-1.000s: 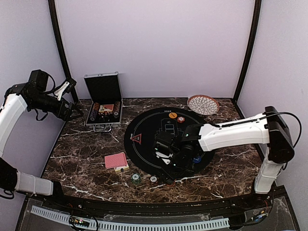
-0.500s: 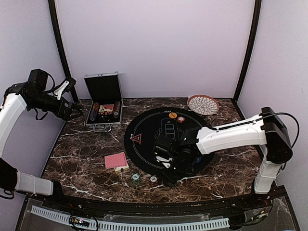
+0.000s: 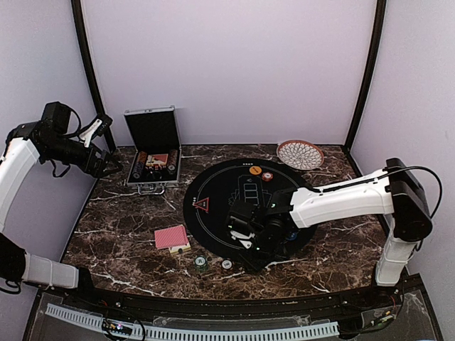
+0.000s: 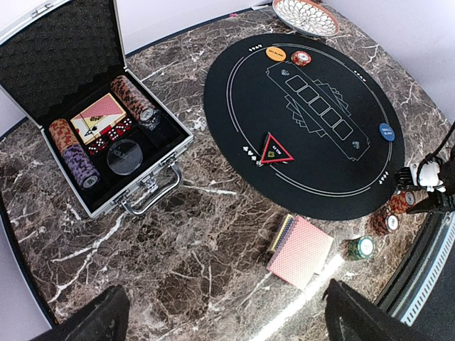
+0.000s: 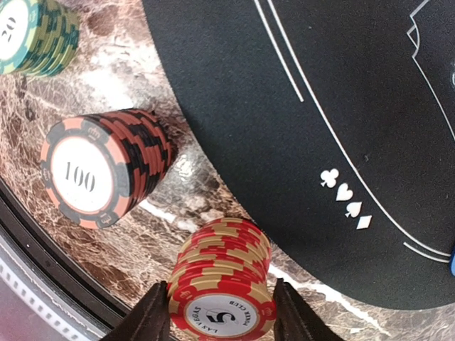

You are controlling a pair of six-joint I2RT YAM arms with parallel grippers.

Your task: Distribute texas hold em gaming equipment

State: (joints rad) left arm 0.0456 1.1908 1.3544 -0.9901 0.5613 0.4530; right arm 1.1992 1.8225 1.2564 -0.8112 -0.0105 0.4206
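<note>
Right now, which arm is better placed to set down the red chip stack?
Right. The right end effector grips the red 5 chip stack at the black mat's near edge; the left end effector hangs open far off beside the silver case.

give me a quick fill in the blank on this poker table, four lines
1. The red stack in the right tool is marked ___.
2. The pink-and-black stack beside it reads ___.
3. The triangle marker lies on the black ___.
4. The left tool is ___, holding nothing.
Missing words: 5; 100; mat; open.
</note>
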